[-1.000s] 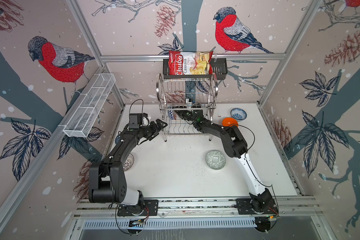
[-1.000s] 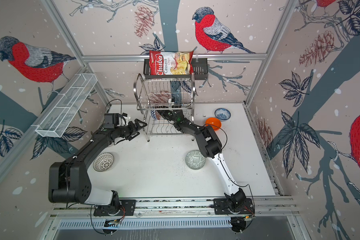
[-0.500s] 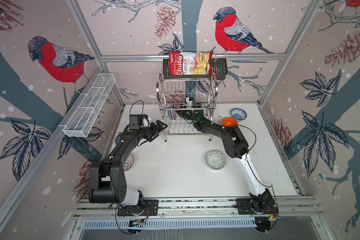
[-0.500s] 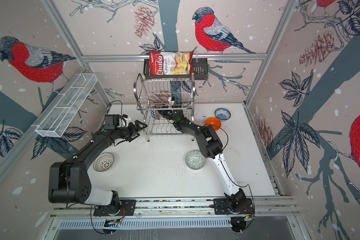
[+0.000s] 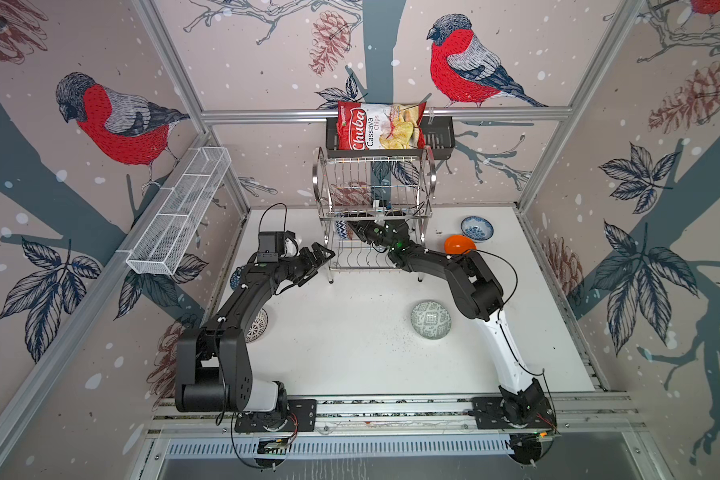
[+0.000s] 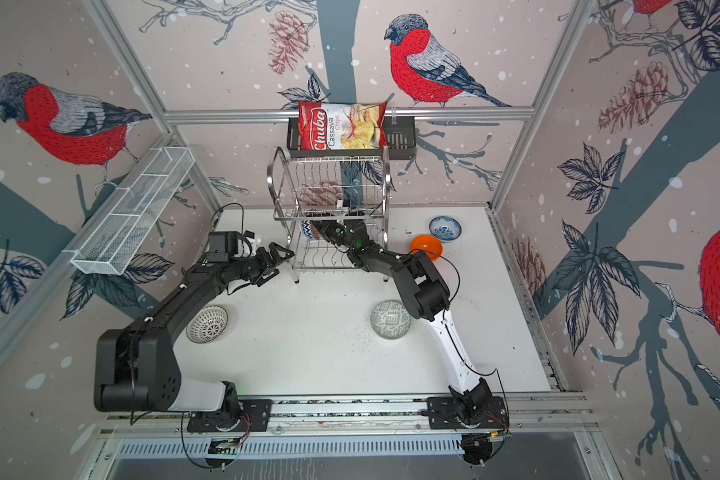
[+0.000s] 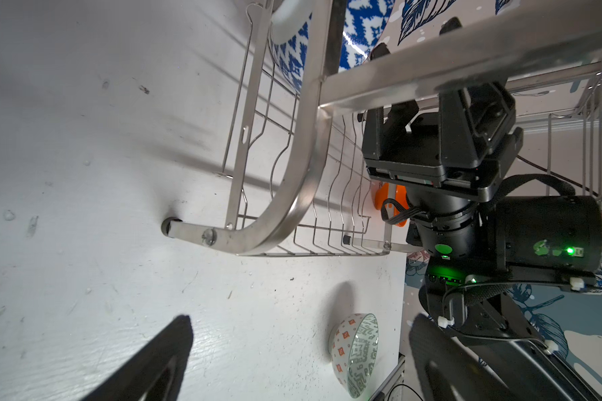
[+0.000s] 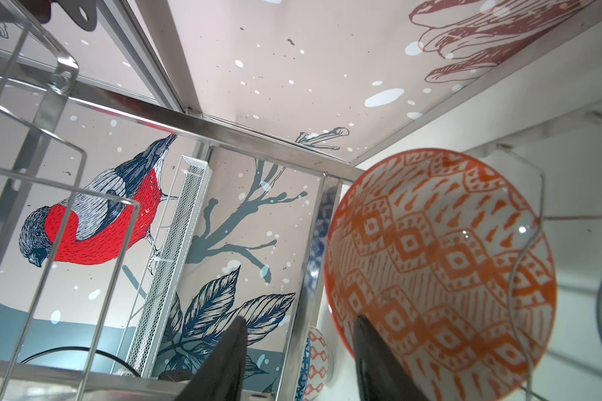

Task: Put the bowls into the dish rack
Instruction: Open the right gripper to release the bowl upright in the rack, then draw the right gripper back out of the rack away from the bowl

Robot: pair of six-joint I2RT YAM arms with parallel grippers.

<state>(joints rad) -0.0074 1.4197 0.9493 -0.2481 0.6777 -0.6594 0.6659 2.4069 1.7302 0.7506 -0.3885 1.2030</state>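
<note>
Overhead, dish rack (image 5: pixel 432 178) wires half hide the right end effector (image 5: pixel 355 227)

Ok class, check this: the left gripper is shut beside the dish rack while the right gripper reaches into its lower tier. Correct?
No: the left gripper is open, fingers spread wide in the left wrist view. It is beside the dish rack while the right gripper reaches into its lower tier.

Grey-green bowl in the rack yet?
No, the grey-green patterned bowl sits on the white tabletop, in front of the dish rack and apart from it.
</note>
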